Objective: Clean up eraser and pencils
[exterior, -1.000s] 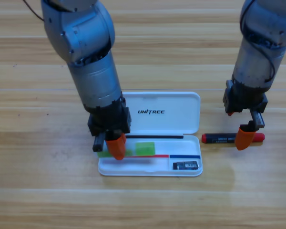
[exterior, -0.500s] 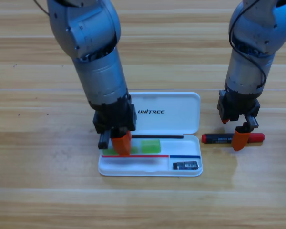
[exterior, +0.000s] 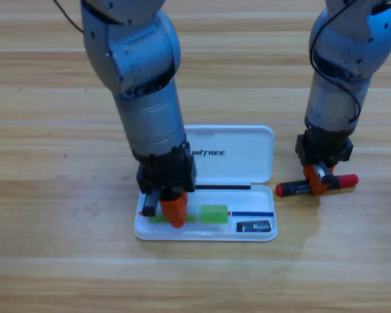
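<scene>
My left gripper reaches down into the tray of the open white case and is shut on the pale-green pencil, which lies along the tray's middle. The small black eraser rests in the tray's lower right compartment. To the right of the case, the red pencil with its black middle band lies on the table, its right end tipped slightly up. Pointing down on that pencil's middle, my right gripper has its orange jaw closed against it.
The case lid lies flat behind the tray with its lettering facing up. Both grey arms come down from the top edge, the left one hiding the lid's left part. Bare wooden table surrounds the case.
The left gripper has slid right along the tray, carrying the green pencil with it. The right gripper has come down and closed on the red pencil, whose right end has swung up a little.
</scene>
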Tool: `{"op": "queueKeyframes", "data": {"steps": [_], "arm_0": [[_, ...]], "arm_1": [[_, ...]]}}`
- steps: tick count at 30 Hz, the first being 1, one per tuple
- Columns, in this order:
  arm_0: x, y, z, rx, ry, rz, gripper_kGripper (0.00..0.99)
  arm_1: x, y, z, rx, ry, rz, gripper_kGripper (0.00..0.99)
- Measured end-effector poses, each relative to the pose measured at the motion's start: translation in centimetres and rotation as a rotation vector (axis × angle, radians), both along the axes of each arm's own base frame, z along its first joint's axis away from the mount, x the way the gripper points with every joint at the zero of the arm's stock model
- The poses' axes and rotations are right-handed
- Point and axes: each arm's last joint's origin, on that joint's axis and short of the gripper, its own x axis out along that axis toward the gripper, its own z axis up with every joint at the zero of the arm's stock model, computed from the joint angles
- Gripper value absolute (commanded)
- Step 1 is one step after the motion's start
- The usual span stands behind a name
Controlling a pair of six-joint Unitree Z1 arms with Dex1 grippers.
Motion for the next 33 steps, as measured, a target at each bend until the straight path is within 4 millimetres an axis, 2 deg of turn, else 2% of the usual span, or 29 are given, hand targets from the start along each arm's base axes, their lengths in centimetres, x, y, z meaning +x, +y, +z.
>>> {"op": "queueKeyframes", "data": {"steps": [5, 11, 13, 18, 20, 24, 30, 31, 33], "arm_0": [[0.1, 0.0, 0.1, 0.003, -0.009, 0.003, 0.000], [0.3, -0.2, -0.5, 0.019, -0.008, 0.005, 0.000], [0.3, -0.2, -0.8, 0.026, -0.007, 0.005, 0.000], [0.4, -0.3, -1.0, 0.031, -0.004, 0.005, 0.000], [0.4, -0.3, -1.0, 0.032, -0.004, 0.005, 0.000], [0.4, -0.3, -1.1, 0.034, -0.005, 0.005, 0.000], [0.4, -0.3, -1.1, 0.037, -0.009, 0.005, 0.000], [0.4, -0.3, -1.1, 0.037, -0.009, 0.005, 0.064], [0.4, -0.3, -1.1, 0.037, -0.009, 0.006, 0.672]], "arm_1": [[0.0, 0.0, 0.0, 0.000, 0.000, -0.002, 0.000], [-0.2, -0.1, 0.6, 0.005, -0.006, -0.104, 0.000], [-0.7, -0.5, 2.0, 0.012, -0.014, -0.118, 0.000], [-2.5, -1.9, 7.3, 0.069, -0.071, -0.151, 0.000], [-2.9, -2.2, 8.5, 0.090, -0.086, -0.152, 0.000], [-3.3, -2.6, 9.2, 0.098, -0.094, -0.155, 0.000], [-3.5, -2.7, 9.2, 0.097, -0.092, -0.156, 0.000], [-3.5, -2.7, 9.2, 0.097, -0.093, -0.156, 0.000], [-3.5, -2.7, 9.3, 0.098, -0.093, -0.156, 0.000]]}}
